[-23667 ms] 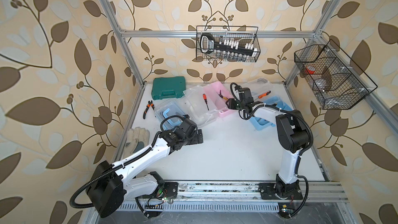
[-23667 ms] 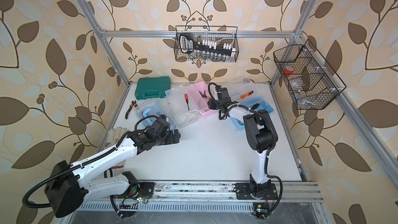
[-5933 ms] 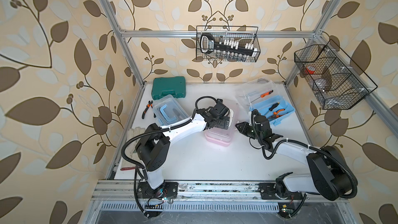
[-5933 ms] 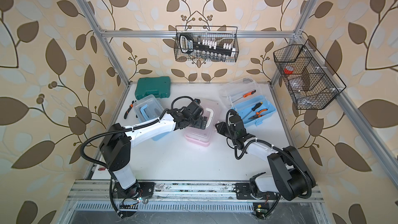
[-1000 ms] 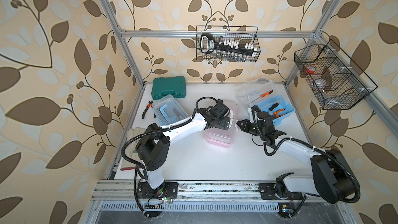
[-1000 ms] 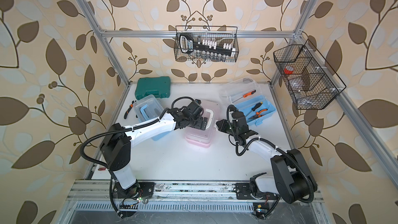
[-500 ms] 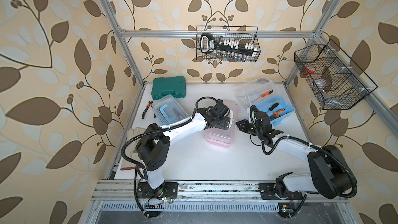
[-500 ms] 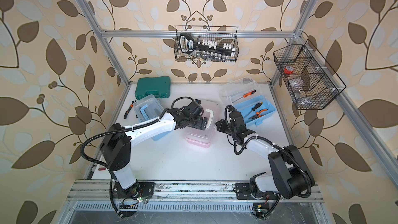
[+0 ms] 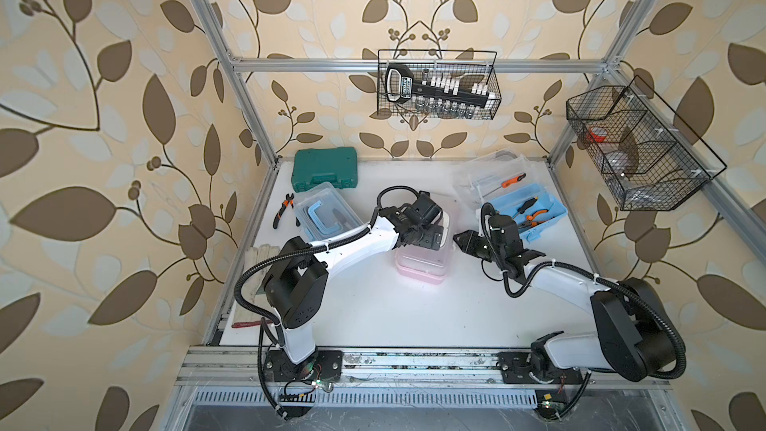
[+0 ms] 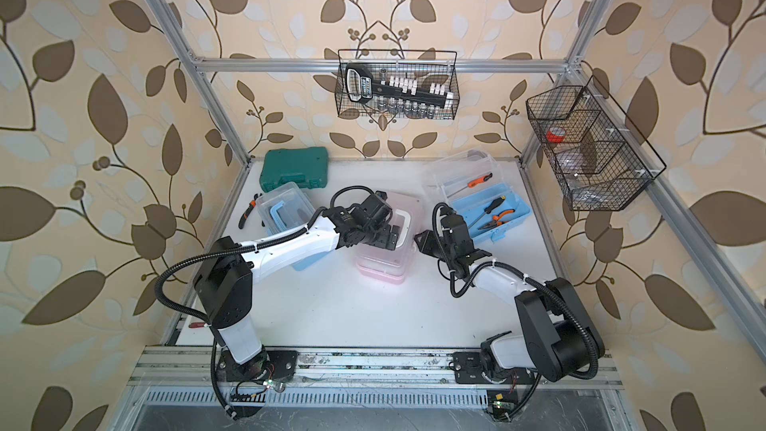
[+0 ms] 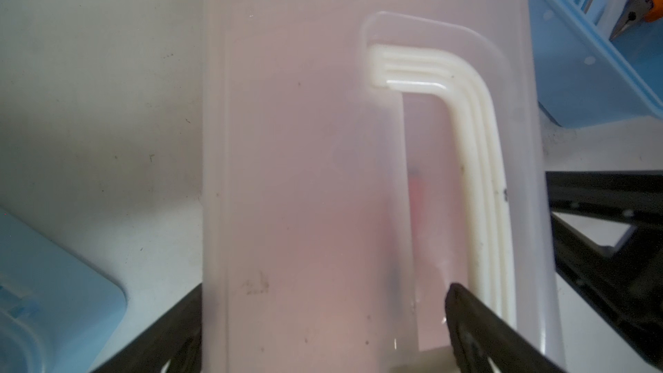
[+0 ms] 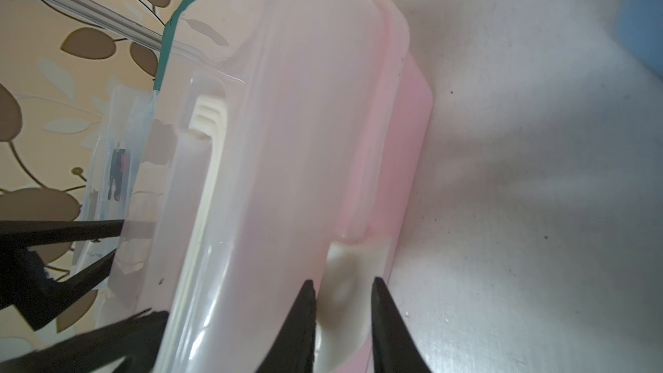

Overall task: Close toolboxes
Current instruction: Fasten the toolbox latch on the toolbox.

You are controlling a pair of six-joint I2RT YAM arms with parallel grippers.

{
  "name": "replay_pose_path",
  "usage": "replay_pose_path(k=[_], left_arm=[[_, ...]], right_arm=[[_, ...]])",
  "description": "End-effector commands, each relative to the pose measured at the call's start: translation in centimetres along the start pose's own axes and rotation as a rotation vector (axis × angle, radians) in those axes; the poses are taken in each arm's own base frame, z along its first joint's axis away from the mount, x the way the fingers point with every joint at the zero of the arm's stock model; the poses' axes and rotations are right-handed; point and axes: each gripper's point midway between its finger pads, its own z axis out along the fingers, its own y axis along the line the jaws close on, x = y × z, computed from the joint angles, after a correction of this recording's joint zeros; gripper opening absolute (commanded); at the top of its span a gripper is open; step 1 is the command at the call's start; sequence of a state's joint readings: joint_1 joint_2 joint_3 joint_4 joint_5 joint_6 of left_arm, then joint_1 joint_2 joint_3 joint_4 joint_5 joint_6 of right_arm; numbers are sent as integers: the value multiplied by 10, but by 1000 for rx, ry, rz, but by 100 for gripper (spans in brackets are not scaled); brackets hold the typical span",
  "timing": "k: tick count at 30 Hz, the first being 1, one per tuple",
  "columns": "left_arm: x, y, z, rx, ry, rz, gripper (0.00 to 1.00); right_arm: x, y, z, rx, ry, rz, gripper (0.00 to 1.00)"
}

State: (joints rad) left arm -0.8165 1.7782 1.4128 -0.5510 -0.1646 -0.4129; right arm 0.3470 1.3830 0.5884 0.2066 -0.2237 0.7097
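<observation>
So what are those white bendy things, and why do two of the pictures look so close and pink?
The white bendy things are two robot arms, each ending in a two-fingered gripper. Two pictures come from two cameras high above; the close, pink ones come from small cameras on the arms' wrists. On the white table sit a pink toolbox, a shut blue toolbox, an open blue toolbox with tools inside, a green case and loose pliers. The left gripper sits open over the pink toolbox's clear lid. The right gripper has its fingers slightly apart, either side of that box's white latch.
</observation>
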Motion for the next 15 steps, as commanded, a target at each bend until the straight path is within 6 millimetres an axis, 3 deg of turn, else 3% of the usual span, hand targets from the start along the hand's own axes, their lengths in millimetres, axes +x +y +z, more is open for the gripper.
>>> replay_pose_path(k=[1,15], left_arm=[[9,-2,2,-13,58,76,99],[-12,-7,-14,-13,22,110,99]], right_arm=[[1,17,-1,-48,22,-24,27],[-1,28,-1,-82,36,-37,7]])
